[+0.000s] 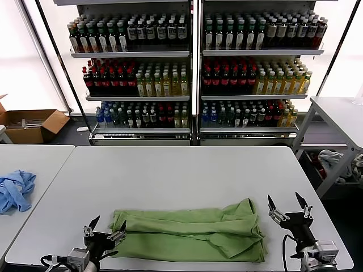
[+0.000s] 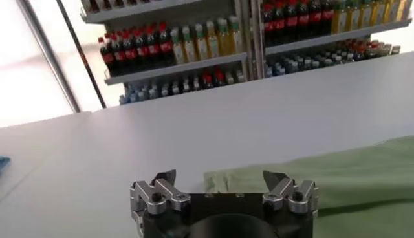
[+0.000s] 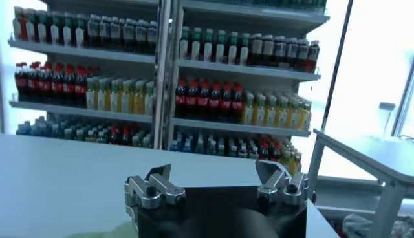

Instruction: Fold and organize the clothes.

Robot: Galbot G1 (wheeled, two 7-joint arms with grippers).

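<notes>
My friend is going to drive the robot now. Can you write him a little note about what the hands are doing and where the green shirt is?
Left gripper: jaws open, empty, at the shirt's left end.
Right gripper: jaws open, empty, just off the shirt's right end.
Green polo shirt: lying on the white table near the front edge, folded lengthwise into a long band.
Done: first fold, it seems.
Left: fold it shorter and tidy it.
Blue garment on the side table: not part of the job.
</notes>
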